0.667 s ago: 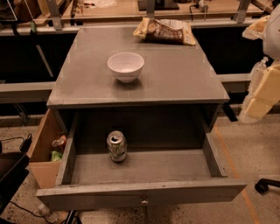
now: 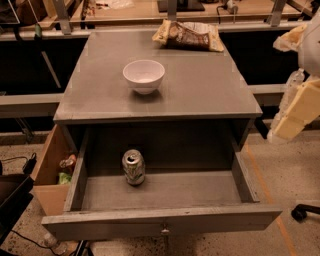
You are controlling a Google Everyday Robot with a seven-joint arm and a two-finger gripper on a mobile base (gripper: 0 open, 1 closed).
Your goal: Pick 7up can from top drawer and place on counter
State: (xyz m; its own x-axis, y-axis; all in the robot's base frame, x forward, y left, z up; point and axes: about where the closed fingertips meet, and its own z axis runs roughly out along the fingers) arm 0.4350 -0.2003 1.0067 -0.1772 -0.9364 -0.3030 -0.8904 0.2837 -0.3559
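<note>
The 7up can [image 2: 133,167] stands upright inside the open top drawer [image 2: 160,222], left of its middle and towards the back. It has a silver top with a pull tab and green markings. The drawer is pulled out far, with a small metal knob [image 2: 164,230] on its grey front panel. The grey counter [image 2: 200,85] lies above it. My gripper [image 2: 296,111] is at the right edge of the view, beside the counter's right side, well away from the can and holding nothing I can see.
A white bowl [image 2: 144,75] stands on the counter, left of its middle. A snack bag [image 2: 189,35] lies at its back edge. A brown cardboard box [image 2: 52,170] with items stands on the floor left of the drawer. A wooden workbench [image 2: 140,10] runs behind.
</note>
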